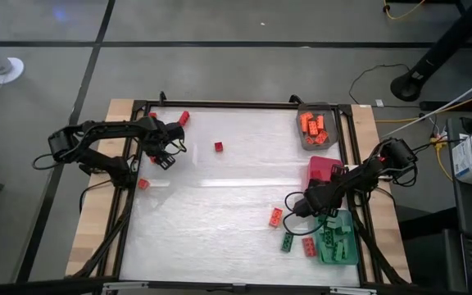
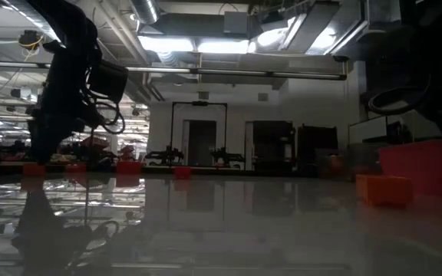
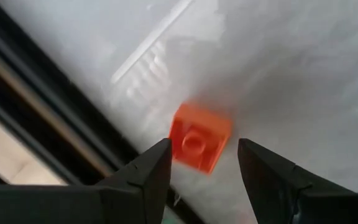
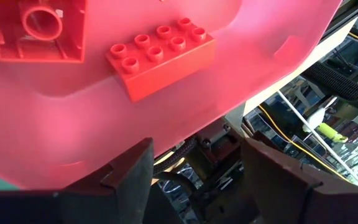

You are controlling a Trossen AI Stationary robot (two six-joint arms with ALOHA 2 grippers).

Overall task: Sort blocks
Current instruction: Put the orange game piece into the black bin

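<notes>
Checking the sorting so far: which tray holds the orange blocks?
The grey tray at the far right corner; the pink tray holds red blocks, the teal tray green.

Two black jointed arms (image 1: 97, 147) (looped cables), dark wedge fingers (image 3: 142, 180).

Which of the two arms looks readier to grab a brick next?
The left. Its open claw hovers right over an orange brick by the table's edge. The right claw is open over the pink tray.
</notes>
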